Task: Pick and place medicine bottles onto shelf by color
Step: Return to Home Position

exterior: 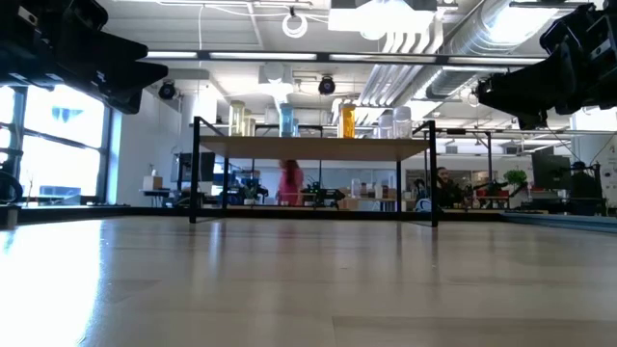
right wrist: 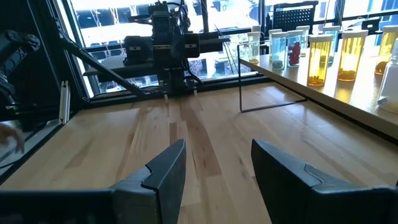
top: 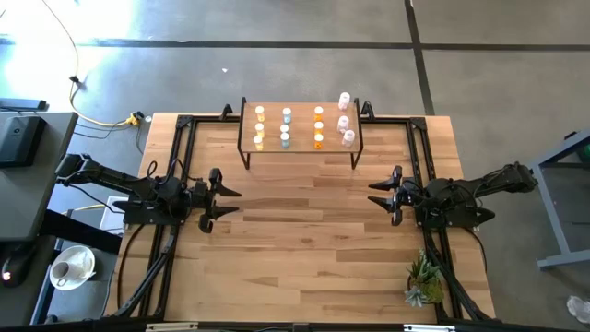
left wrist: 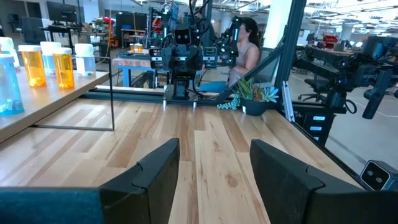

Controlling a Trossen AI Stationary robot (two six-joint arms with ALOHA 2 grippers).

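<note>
Dark left gripper [top: 224, 198] hangs over the table [top: 304, 263], fingers spread, empty. Medicine bottles [top: 286, 127] stand on the shelf [top: 301, 131] in colour columns. Right gripper [top: 381, 195] is spread and empty too.

The shelf [top: 301, 124] stands at the far edge of the counter [top: 304, 254], midway across. On it I count the medicine bottles [top: 286, 126] in four rows of three, running front to back. Before the shelf, my left pincer [top: 238, 202] hangs over the counter's left side and my right pincer [top: 372, 195] over its right, well apart, tips facing. A potted plant [top: 424, 281] sits near the right front corner.
</note>
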